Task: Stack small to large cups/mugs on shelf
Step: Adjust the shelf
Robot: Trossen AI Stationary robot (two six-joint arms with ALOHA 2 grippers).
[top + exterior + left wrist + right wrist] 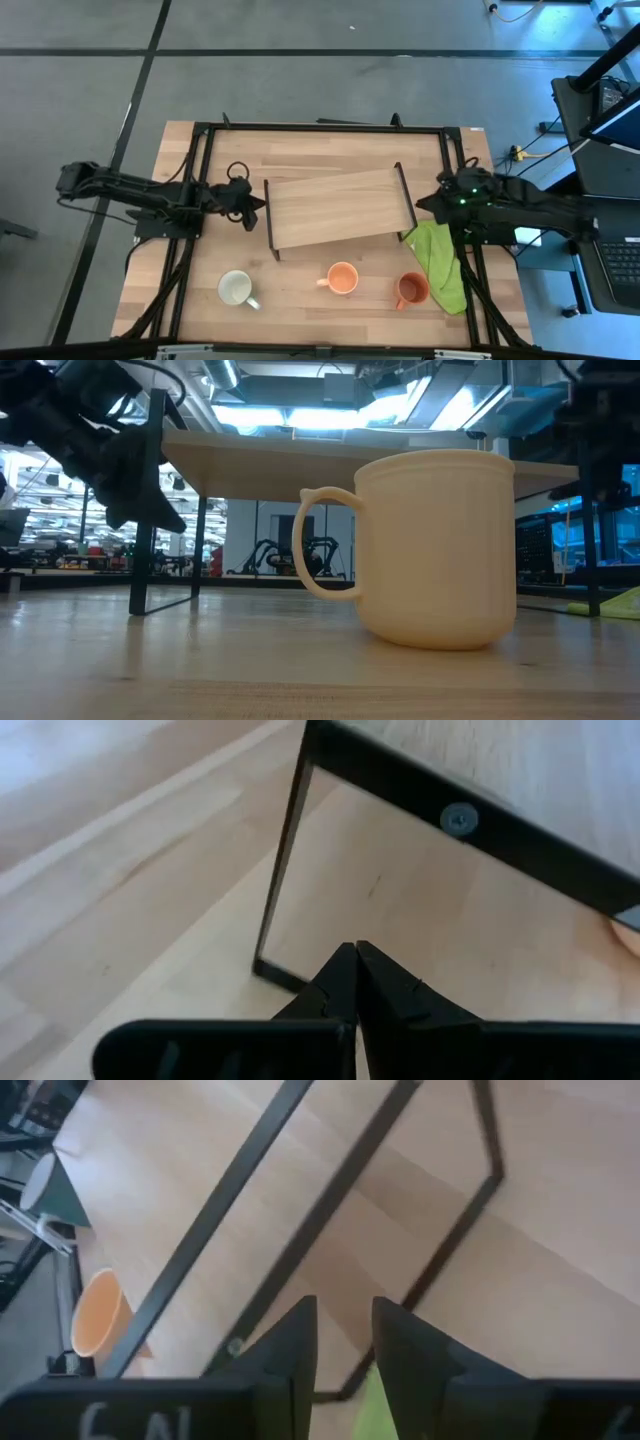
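Note:
The shelf (338,208), a light-wood board on black wire legs, stands mid-table. Three mugs stand on their bases along the near side: the white mug (235,289), the light orange mug (343,278) and the dark orange-brown mug (411,290). The light orange mug fills the low view (435,550). My left gripper (257,203) is shut and empty just off the shelf's left end, its tips (355,952) near the left wire leg (280,890). My right gripper (422,206) is empty off the shelf's right end, its fingers (345,1315) a little apart.
A lime-green cloth (440,262) lies crumpled at the table's right side, between the shelf's right leg and the dark orange-brown mug. A black frame (320,128) runs along the table's edges. Bare wood lies between the shelf and the row of mugs.

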